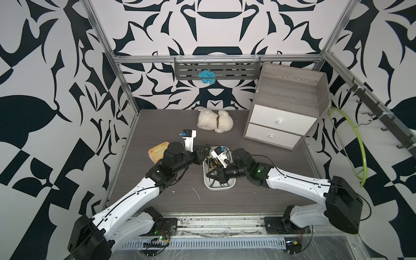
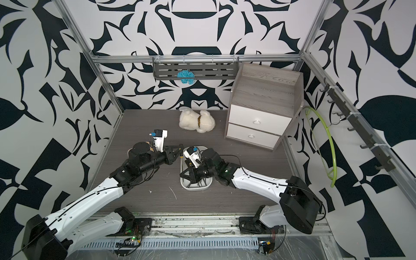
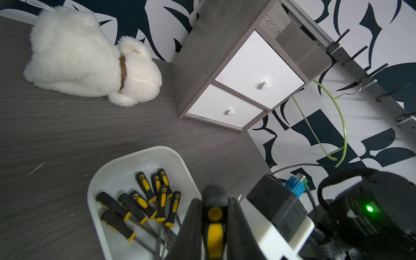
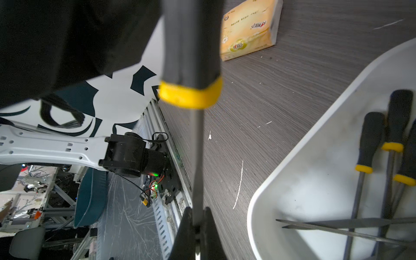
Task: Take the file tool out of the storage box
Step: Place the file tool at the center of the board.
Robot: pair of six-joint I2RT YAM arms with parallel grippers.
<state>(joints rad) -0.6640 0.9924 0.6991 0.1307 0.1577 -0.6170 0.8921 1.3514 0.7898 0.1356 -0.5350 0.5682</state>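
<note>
Your file (image 4: 191, 56) hangs in the air at the left rim of the storage box (image 3: 144, 155), which sits mid-table (image 1: 247, 198) with other files (image 3: 144, 198) lying in it. The left gripper (image 3: 215, 202) clamps the black-and-yellow handle, and the right gripper (image 4: 196, 216) is pinched tight on the metal shaft. The left arm (image 1: 135, 193) and right arm (image 1: 297, 180) reach in from the front corners, wrists meeting at the box.

The storage box (image 1: 221, 188), a shallow white tub with rounded corners, sits flat mid-table, its long sides running near to far. Several files (image 3: 144, 198) with black-and-yellow handles lie inside, handles far. One file (image 4: 191, 45) is lifted just outside its left rim, handle far, grey shank near.
</note>
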